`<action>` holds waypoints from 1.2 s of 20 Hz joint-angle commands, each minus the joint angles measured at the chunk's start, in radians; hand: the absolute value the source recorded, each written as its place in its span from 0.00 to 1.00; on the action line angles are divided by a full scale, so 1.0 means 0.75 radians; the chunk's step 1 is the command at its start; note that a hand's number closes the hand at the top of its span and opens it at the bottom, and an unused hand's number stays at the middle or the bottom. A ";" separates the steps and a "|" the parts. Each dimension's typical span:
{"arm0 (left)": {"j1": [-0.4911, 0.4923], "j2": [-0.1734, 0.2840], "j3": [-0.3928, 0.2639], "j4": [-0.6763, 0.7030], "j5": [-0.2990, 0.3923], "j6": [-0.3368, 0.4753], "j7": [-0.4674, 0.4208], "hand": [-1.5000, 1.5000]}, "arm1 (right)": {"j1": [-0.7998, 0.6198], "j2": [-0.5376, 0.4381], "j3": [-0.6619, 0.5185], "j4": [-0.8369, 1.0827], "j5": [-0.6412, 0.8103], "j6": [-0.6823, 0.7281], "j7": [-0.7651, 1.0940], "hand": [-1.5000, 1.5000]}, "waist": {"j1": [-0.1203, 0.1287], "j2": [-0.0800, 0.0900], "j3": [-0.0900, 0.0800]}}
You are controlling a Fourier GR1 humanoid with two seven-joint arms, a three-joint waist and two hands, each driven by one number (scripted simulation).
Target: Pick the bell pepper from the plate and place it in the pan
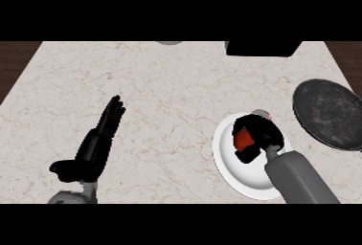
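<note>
The right hand [259, 135] sits over the white plate [244, 184], its black fingers curled round the red bell pepper [244, 139], of which only a red patch shows between them; the pepper is on the plate's upper half and mostly hidden, so whether it is lifted off the plate cannot be told. The grey right forearm [300, 179] runs from the hand toward five o'clock, covering the plate's right side. The dark round pan [329, 114] lies at about two o'clock from the hand, just beside the plate's upper right edge and apart from the hand. Well away, at nine o'clock from the plate, the left hand [99, 143] rests on the pale marble counter [170, 81] with its fingers straight and together, pointing toward one o'clock, the thumb sticking out at its lower left. At the counter's far edge, a black block [262, 48] stands at twelve o'clock from the plate, and a small grey round thing [168, 42] shows further left, cut by the edge.
</note>
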 commanded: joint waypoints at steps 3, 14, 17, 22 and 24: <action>0.046 -0.049 -0.033 -0.020 -0.047 0.027 -0.006 0.50 | 0.075 0.010 0.011 0.005 0.065 -0.028 -0.008 1.00 | -0.016 0.028 0.023; 0.052 -0.054 0.000 -0.102 -0.072 0.013 0.082 0.50 | 0.431 -0.057 0.062 -0.528 0.182 -0.183 -0.079 1.00 | -0.027 0.025 0.023; 0.025 -0.054 0.034 -0.051 -0.070 0.006 0.034 0.50 | 0.471 -0.114 0.029 -0.787 0.220 -0.161 0.024 1.00 | -0.033 0.024 0.023; 0.020 -0.057 0.034 -0.033 -0.057 -0.013 0.030 0.50 | 0.556 -0.111 0.015 -1.057 0.342 -0.362 0.068 1.00 | -0.049 0.021 0.023; 0.060 -0.048 0.043 -0.076 -0.043 -0.019 0.047 0.50 | 0.578 -0.147 -0.069 -1.200 0.250 -0.283 0.082 1.00 | -0.038 0.022 0.023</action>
